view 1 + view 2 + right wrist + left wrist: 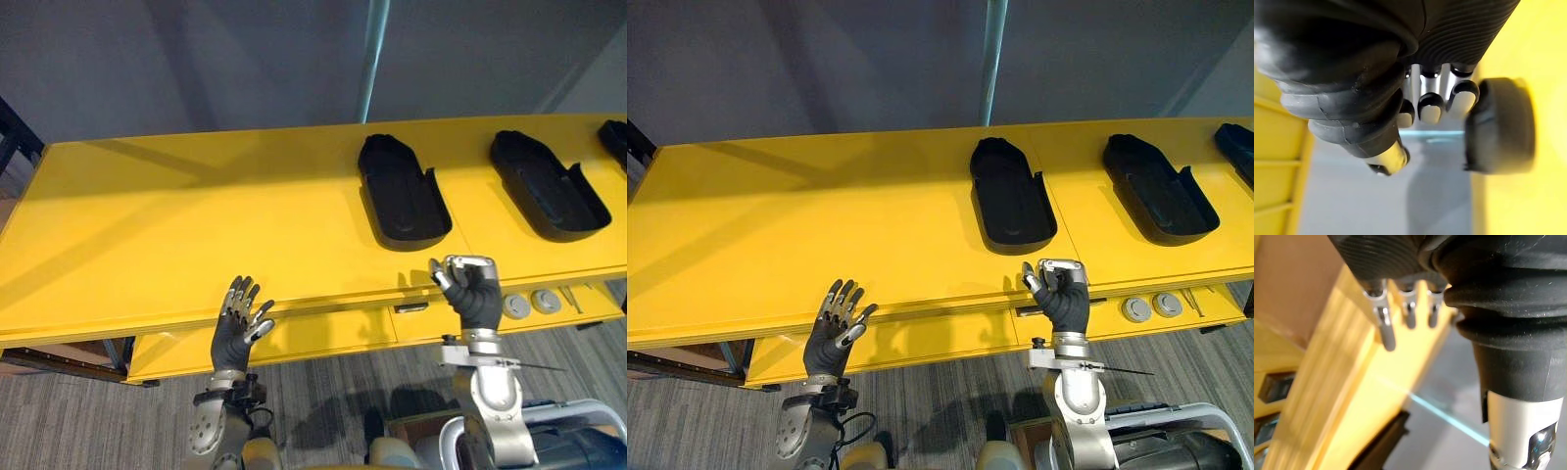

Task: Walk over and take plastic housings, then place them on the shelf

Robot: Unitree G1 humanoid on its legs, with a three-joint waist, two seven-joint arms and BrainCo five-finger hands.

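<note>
Grey carpeted floor (pixel 88 421) lies on the near side of the yellow surface (pixel 196 225). Both hands are raised at that surface's front edge. The left hand (pixel 238 328) is below the edge's middle stretch, with its fingers (pixel 1386 330) straight and spread apart, holding nothing. The right hand (pixel 472 294) is further along the same edge, just in front of the nearest housing; its fingers (pixel 1431 110) are curled in on themselves with nothing between them.

Under the front edge of the surface runs a lower yellow ledge (pixel 323 333), with two round grey discs (pixel 516 306) lying on it just beside the right hand.

On the surface itself, toward its right half, the nearest housing (pixel 402 191) lies flat, a black open shell, untouched. A second housing (pixel 547 184) lies well apart from it, further right, and a third housing (pixel 615 142) sits at the surface's right end, cut off by the view.

Behind the surface's back edge stand a grey wall (pixel 196 59) and a pale upright pole (pixel 372 59).
</note>
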